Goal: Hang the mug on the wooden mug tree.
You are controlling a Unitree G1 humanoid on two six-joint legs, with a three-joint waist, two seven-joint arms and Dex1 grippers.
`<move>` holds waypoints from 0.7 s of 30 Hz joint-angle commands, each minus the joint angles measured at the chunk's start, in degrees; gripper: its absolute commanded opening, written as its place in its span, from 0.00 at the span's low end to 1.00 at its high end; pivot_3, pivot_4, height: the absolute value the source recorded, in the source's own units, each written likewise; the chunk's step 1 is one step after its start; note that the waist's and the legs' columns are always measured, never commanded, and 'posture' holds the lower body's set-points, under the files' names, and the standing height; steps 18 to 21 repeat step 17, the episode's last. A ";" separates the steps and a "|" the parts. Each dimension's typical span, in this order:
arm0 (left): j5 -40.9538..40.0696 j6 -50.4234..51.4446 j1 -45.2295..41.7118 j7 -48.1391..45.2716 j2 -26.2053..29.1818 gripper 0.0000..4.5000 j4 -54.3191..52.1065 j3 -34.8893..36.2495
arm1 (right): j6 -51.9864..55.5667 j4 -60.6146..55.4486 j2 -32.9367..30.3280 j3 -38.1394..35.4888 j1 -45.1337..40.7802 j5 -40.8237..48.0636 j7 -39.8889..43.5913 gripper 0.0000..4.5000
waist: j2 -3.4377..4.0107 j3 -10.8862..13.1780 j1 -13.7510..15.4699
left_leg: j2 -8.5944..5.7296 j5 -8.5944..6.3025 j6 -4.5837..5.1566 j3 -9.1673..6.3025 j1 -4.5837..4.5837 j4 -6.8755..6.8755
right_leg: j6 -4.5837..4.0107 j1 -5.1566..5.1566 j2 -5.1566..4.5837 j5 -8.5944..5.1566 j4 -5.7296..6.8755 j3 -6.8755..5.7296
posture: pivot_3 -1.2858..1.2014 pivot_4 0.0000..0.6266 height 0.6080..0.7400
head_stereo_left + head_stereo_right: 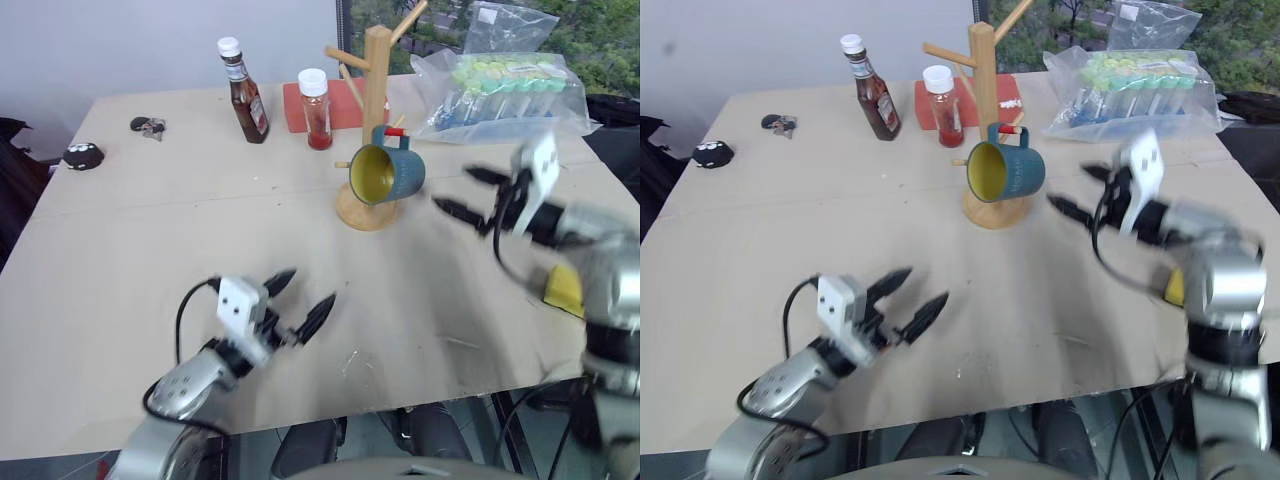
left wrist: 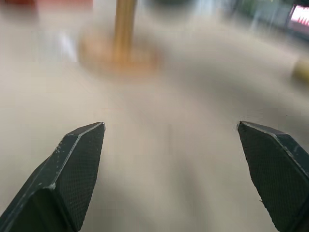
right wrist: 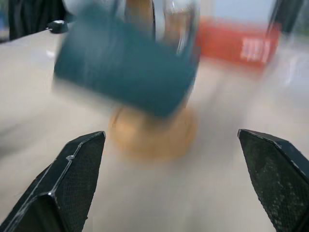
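The teal-blue mug [image 1: 390, 174] with its yellow inside hangs by its handle from a low peg of the wooden mug tree [image 1: 376, 70], tilted with its mouth toward the left. The tree's round base [image 1: 362, 213] stands on the table. My right gripper [image 1: 463, 192] is open with nothing between its fingers, a short way right of the mug. In the right wrist view the mug [image 3: 126, 69] hangs ahead, above the base. My left gripper [image 1: 298, 300] is open and empty, low over the near left of the table. The tree's post [image 2: 124, 26] stands far ahead in the left wrist view.
A brown sauce bottle [image 1: 243, 92] and a red spice jar [image 1: 317, 110] stand left of the tree, with a red box [image 1: 325, 105] behind them. A plastic bag of tubes [image 1: 505, 90] lies at the back right. A yellow sponge [image 1: 563, 291] sits by my right arm. Small dark items [image 1: 84, 155] lie far left.
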 commanded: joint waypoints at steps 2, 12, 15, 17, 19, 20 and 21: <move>2.13 -3.53 1.28 -0.89 0.29 1.00 0.15 3.05 | -10.71 -5.97 3.96 -0.38 9.38 -0.08 -3.38 0.99 | -0.11 -0.11 -0.02 | 0.00 0.01 -0.01 0.07 0.11 0.05 | 0.01 0.12 0.02 0.03 -0.02 -0.06 | 0.52 0.24 1.00; 6.90 -4.55 2.67 -0.03 -1.21 1.00 2.11 1.10 | -28.98 2.29 7.86 6.54 21.82 -5.56 -4.91 0.99 | -0.15 -0.12 -0.97 | 0.18 0.01 -0.01 0.08 1.13 0.04 | 0.30 1.07 0.30 -0.07 -0.04 -0.21 | 0.52 0.24 1.00; 8.12 -5.16 3.11 -0.02 -1.87 1.00 2.26 0.79 | -30.82 4.52 6.98 7.40 21.34 -6.22 -4.97 0.99 | -0.16 -0.13 -1.10 | 0.18 0.07 -0.13 0.06 1.10 0.03 | 0.27 1.05 0.28 -0.05 -0.05 -0.22 | 0.52 0.24 1.00; 8.96 -5.01 3.19 0.56 -2.24 1.00 2.34 0.86 | -31.78 5.58 6.38 7.76 21.02 -6.35 -4.78 0.99 | -0.16 -0.12 -1.11 | 0.18 0.06 -0.13 0.06 1.07 0.01 | 0.13 1.04 0.27 0.03 -0.08 -0.23 | 0.52 0.24 1.00; 8.96 -5.01 3.19 0.56 -2.24 1.00 2.34 0.86 | -31.78 5.58 6.38 7.76 21.02 -6.35 -4.78 0.99 | -0.16 -0.12 -1.11 | 0.18 0.06 -0.13 0.06 1.07 0.01 | 0.13 1.04 0.27 0.03 -0.08 -0.23 | 0.52 0.24 1.00; 8.96 -5.01 3.19 0.56 -2.24 1.00 2.34 0.86 | -31.78 5.58 6.38 7.76 21.02 -6.35 -4.78 0.99 | -0.16 -0.12 -1.11 | 0.18 0.06 -0.13 0.06 1.07 0.01 | 0.13 1.04 0.27 0.03 -0.08 -0.23 | 0.52 0.24 1.00; 8.96 -5.01 3.19 0.56 -2.24 1.00 2.34 0.86 | -31.78 5.58 6.38 7.76 21.02 -6.35 -4.78 0.99 | -0.16 -0.12 -1.11 | 0.18 0.06 -0.13 0.06 1.07 0.01 | 0.13 1.04 0.27 0.03 -0.08 -0.23 | 0.52 0.24 1.00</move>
